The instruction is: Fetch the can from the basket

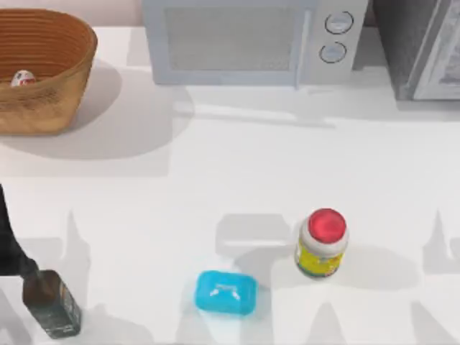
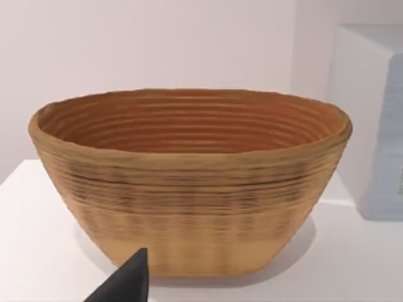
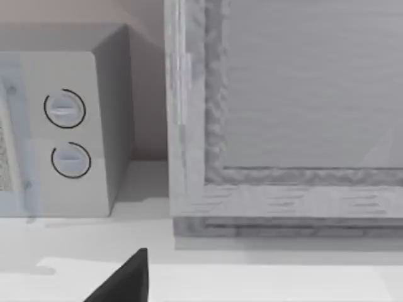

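Note:
The orange-brown wicker basket (image 1: pixel 54 61) stands at the table's far left corner. In the left wrist view the basket (image 2: pixel 189 189) faces the camera side on, ribbed wall outward. The can (image 1: pixel 23 77), white with a red mark, lies inside it against the near wall; that wall hides the can in the left wrist view. My left gripper (image 1: pixel 52 305) hangs low at the near left edge, well short of the basket, holding nothing. A dark piece of my right gripper (image 3: pixel 123 283) shows in the right wrist view, looking at the appliances along the back.
A microwave (image 1: pixel 251 39) stands at the back centre, a grey cabinet (image 1: pixel 424 47) at the back right. A yellow-labelled jar with a red lid (image 1: pixel 323 244) and a blue soap-like block (image 1: pixel 226 292) sit near the front middle.

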